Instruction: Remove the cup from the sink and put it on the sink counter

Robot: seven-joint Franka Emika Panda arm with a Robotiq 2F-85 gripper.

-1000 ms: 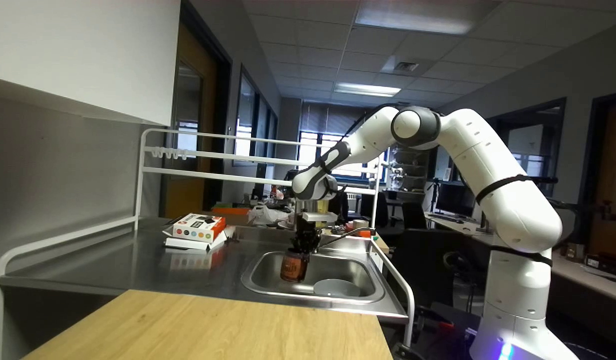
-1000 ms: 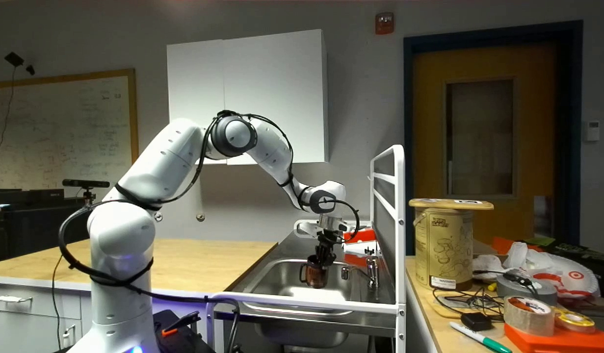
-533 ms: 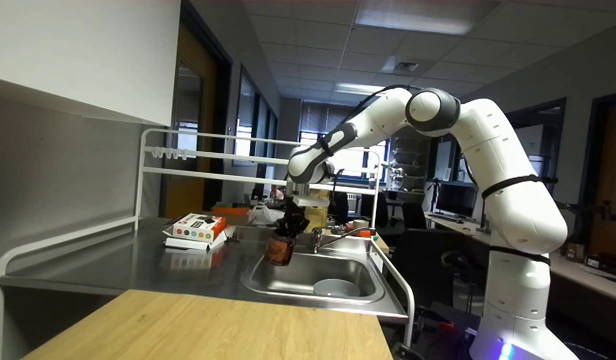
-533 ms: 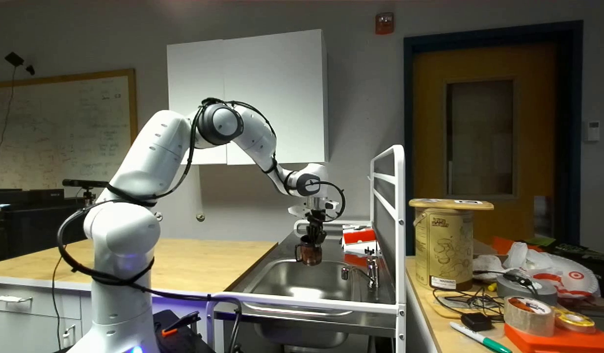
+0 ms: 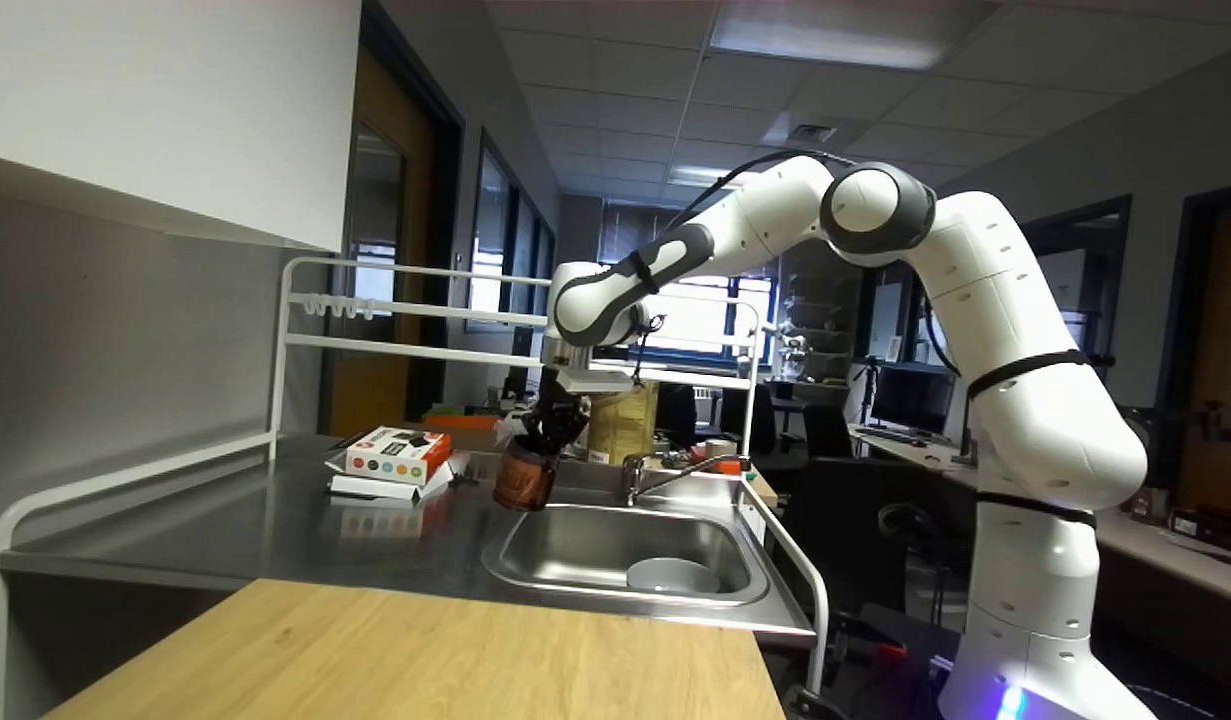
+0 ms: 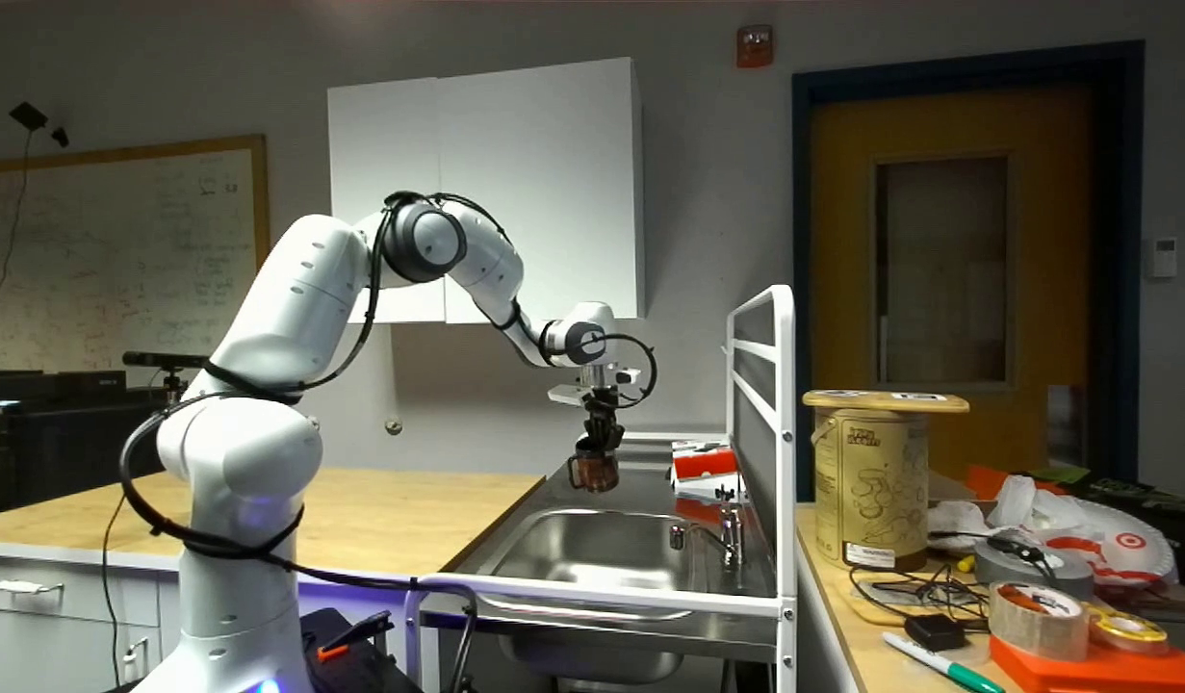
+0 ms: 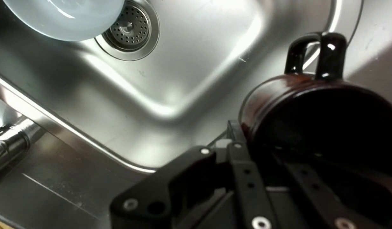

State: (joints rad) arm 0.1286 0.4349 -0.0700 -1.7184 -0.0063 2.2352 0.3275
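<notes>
We have the gripper [image 7: 255, 137] pinching the tilted cup [image 5: 524, 480] by its wall, raised near the sink [image 5: 615, 545]. Released at that slant, it might topple in.

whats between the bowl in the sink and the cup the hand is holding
Going by the wrist view, from the bowl toward the cup come the drain strainer, partly overlapped by the bowl, then steel of the sink.

Sink [image 6: 592, 547] shared by both exterior views; wrist view closer, downward.
</notes>
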